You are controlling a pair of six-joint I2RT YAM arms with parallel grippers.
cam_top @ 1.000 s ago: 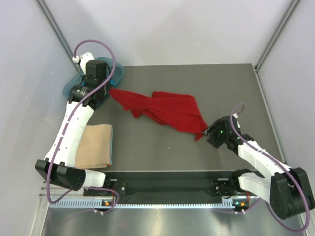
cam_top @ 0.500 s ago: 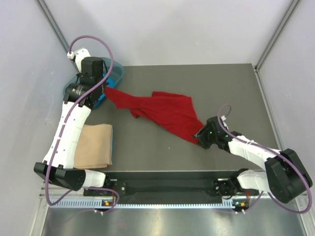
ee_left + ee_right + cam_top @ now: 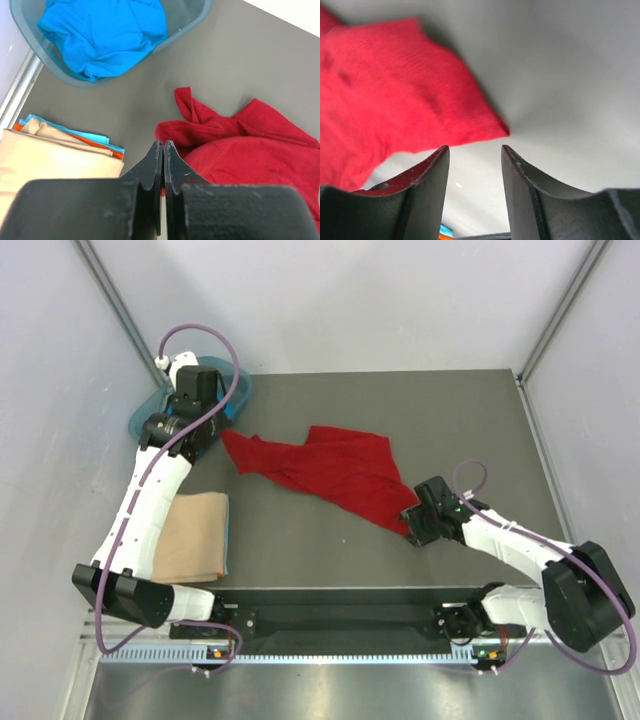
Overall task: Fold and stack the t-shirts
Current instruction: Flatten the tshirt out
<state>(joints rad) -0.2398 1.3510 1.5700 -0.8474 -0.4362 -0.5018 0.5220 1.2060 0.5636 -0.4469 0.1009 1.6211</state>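
From above, the red t-shirt (image 3: 335, 472) lies crumpled and unfolded in the middle of the worktop (image 3: 470, 410). A folded tan t-shirt (image 3: 195, 535) sits by the near left edge, and the teal basin (image 3: 145, 420) stands in the far left corner. The left gripper (image 3: 213, 430) hangs between the basin and the red shirt's left tip. The right gripper (image 3: 412, 524) is low at the shirt's near right corner.

In the left wrist view, the left gripper's fingers (image 3: 156, 165) are pressed together with no cloth visible between them, above the red shirt's edge. A blue t-shirt (image 3: 105, 30) is bunched inside the basin. Thin blue and orange cloth edges (image 3: 102, 145) show under the tan shirt.

In the right wrist view, the right gripper's fingers (image 3: 432, 170) stand partly apart and hold nothing. The red shirt's corner lies just beyond them.

I judge the task partly done: a stack is begun, while the red and blue shirts remain to fold. The count is one red, one loose blue and one tan shirt, at least two layers beneath the tan, and one basin.
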